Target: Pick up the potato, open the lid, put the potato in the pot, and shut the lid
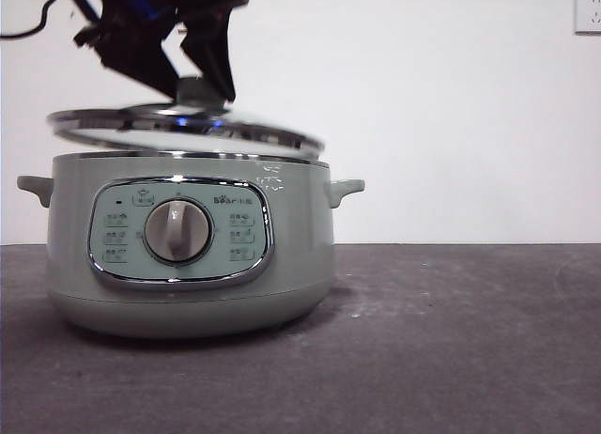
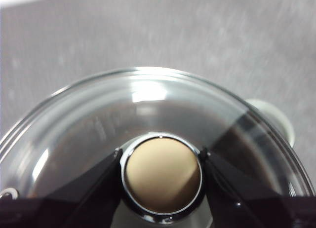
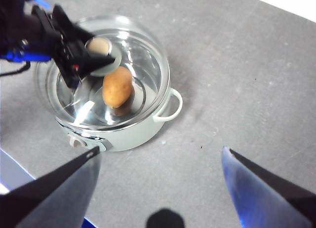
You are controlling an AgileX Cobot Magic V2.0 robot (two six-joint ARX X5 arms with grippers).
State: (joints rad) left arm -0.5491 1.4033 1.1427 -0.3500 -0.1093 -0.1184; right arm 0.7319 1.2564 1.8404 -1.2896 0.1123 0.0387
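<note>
The left gripper clamps the knob of the lid, holding it tilted just above the pot, whose panel reads "Bear", with the potato inside, while the right gripper hangs open above the desk

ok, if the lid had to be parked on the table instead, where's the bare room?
Bare table lies beside the pot on its far-handle side, and in front of it. Above the pot it's crowded: the left pincer is shut on the knob, holding the lid tilted just over the rim, potato inside. The right pincer hangs open, high over that bare stretch.
</note>
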